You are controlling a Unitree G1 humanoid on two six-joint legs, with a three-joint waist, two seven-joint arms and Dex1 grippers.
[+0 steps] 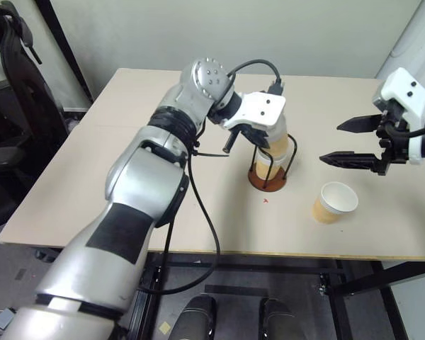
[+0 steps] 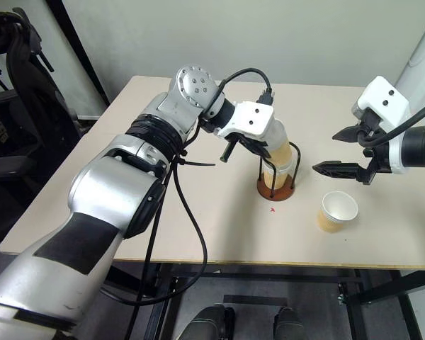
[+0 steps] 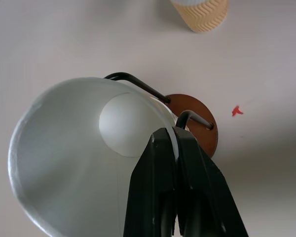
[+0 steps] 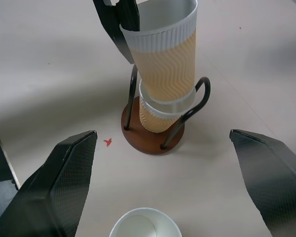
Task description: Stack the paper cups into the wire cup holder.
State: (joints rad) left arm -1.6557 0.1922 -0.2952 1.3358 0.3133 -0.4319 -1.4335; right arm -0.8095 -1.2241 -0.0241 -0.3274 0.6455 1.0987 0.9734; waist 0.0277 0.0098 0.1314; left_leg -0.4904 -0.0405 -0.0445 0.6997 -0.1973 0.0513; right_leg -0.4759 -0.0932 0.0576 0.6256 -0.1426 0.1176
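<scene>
The left gripper is pinching the rim of a tan ribbed paper cup, lowering it tilted into another cup seated in the black wire cup holder with round brown wooden base, so it may be jamming crooked or tipping the holder, while the right gripper is hanging wide open and empty above a third paper cup.

A: What is sitting on the pale table?
B: The wire cup holder is standing mid-table; a red mark and one loose paper cup are lying near it.

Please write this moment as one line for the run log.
left gripper: shut on upper cup, just entering holder cup | right gripper: open | loose cup: on table
</scene>
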